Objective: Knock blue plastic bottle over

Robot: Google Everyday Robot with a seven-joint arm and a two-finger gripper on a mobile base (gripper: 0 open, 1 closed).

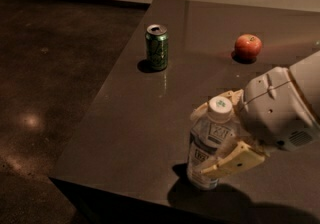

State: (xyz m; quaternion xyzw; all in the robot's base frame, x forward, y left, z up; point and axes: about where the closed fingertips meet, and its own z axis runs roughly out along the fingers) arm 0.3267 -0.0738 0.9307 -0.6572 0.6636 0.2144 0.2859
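The blue plastic bottle (209, 154) is clear with a white cap bearing a green mark and a blue-and-white label. It stands upright near the front edge of the dark table (135, 118). My gripper (218, 136) reaches in from the right and is closing. One finger is behind the bottle's shoulder and the other finger (235, 160) crosses in front of its lower body, so the bottle stands between them. Whether the fingers touch it I cannot tell.
A green drink can (157, 47) stands upright at the table's left side, further back. A red apple (248, 46) lies at the back right. The table's left and front edges drop to a dark floor (45, 93).
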